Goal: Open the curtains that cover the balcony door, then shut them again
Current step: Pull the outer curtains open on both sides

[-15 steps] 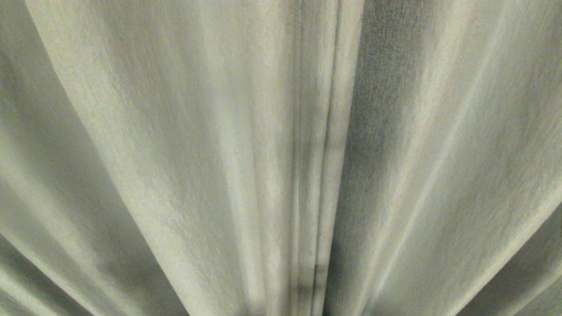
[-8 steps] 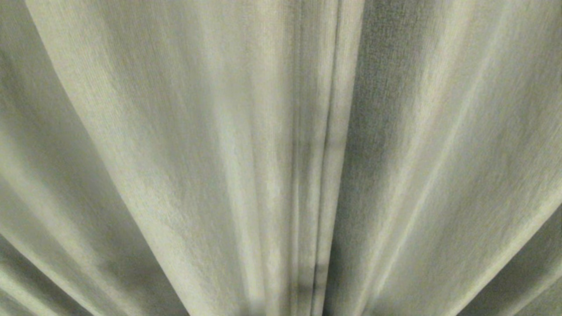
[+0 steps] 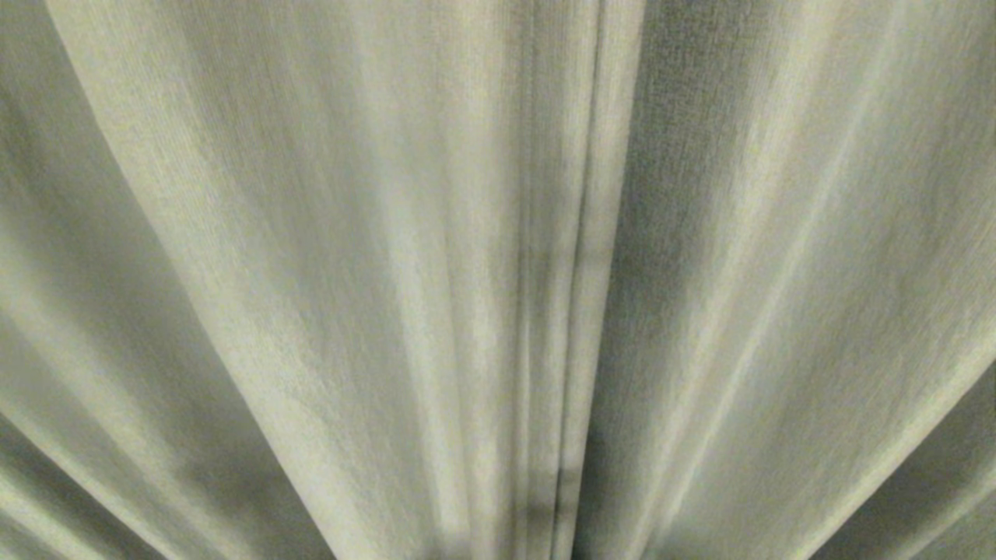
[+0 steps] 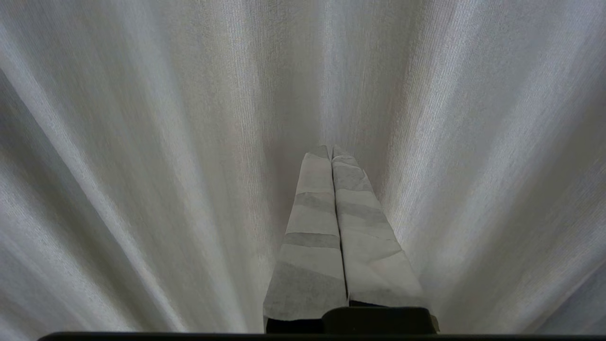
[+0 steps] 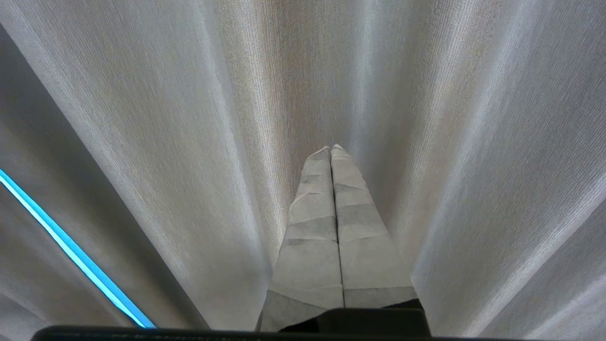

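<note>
Left gripper [image 4: 331, 150]: fingers pressed together, wrapped in pale tape, holding nothing. The tips point at the curtains [image 4: 165, 142] and lie close to the fabric; contact cannot be confirmed.

Right gripper [image 5: 330, 149]: fingers likewise pressed together and tape-wrapped, holding nothing. The tips point into a fold of the same fabric; contact cannot be confirmed. In the right wrist view, a thin bright blue strip [image 5: 71, 251] shows in a narrow gap between two folds.

In the head view, neither arm appears. The beige-grey woven curtains [image 3: 311, 272] fill the whole view in vertical pleats. Two hemmed panel edges [image 3: 580, 272] meet slightly right of centre, with a thin dark line between them. The curtains are drawn together and hide whatever stands behind them.
</note>
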{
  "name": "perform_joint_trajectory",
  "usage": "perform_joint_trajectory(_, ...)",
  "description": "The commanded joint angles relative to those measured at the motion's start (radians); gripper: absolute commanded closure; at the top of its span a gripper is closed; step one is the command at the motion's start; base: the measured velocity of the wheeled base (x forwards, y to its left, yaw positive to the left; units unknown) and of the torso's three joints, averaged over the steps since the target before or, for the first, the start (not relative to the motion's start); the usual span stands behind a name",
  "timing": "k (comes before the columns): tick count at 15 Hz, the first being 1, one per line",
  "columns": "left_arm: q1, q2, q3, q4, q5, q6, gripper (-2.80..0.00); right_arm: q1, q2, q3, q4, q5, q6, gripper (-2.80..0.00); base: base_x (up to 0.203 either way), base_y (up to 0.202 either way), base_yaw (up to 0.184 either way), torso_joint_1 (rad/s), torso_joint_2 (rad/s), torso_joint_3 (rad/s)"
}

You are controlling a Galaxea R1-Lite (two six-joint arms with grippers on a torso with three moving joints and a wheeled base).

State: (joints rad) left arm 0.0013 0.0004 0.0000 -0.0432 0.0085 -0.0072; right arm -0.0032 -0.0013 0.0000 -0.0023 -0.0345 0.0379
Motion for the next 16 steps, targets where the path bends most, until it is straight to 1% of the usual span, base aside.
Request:
perform_joint_trajectory(1, 0.0, 0.001, 0.0, 0.0, -0.001, 0.001, 0.0, 0.0, 0.001, 0.0, 0.001, 0.001, 0.0, 0.0, 0.0, 0.0, 0.0, 0.0, 0.0, 0.0)
perform_joint_trajectory(5, 0.0, 0.001, 0.0, 0.0, -0.001, 0.0, 0.0, 0.0, 0.001, 0.0, -0.001, -0.001, 0.0, 0.0, 0.0, 0.0, 0.0, 0.0, 0.0, 0.0)
perform_joint_trajectory(7, 0.0, 0.0, 0.0, 0.002, -0.001, 0.009, 0.0, 0.0, 0.001, 0.0, 0.001, -0.001, 0.0, 0.0, 0.0, 0.0, 0.0, 0.0, 0.0, 0.0)
perform_joint_trajectory(8, 0.0, 0.0, 0.0, -0.005, -0.001, 0.002, 0.0, 0.0, 0.001, 0.0, 0.0, 0.0, 0.0, 0.0, 0.0, 0.0, 0.0, 0.0, 0.0, 0.0)
perform_joint_trajectory(10, 0.0, 0.001, -0.054, 0.021, -0.025, -0.002, 0.0, 0.0, 0.001, 0.0, -0.001, 0.0, 0.0, 0.0, 0.0, 0.0, 0.0, 0.0, 0.0, 0.0)
perform_joint_trajectory(12, 0.0, 0.006, -0.102, 0.031, -0.074, -0.002, 0.0, 0.0, 0.001, 0.0, 0.0, 0.0, 0.0, 0.0, 0.0, 0.0, 0.0, 0.0, 0.0, 0.0)
perform_joint_trajectory(14, 0.0, 0.042, -0.158, 0.032, -0.109, -0.003, 0.0, 0.0, 0.001, 0.0, 0.001, 0.001, 0.0, 0.0, 0.0, 0.0, 0.0, 0.0, 0.0, 0.0)
perform_joint_trajectory(16, -0.001, 0.102, -0.205, 0.031, -0.113, -0.003, 0.0, 0.0, 0.001, 0.0, 0.0, 0.0, 0.0, 0.0, 0.0, 0.0, 0.0, 0.0, 0.0, 0.0)
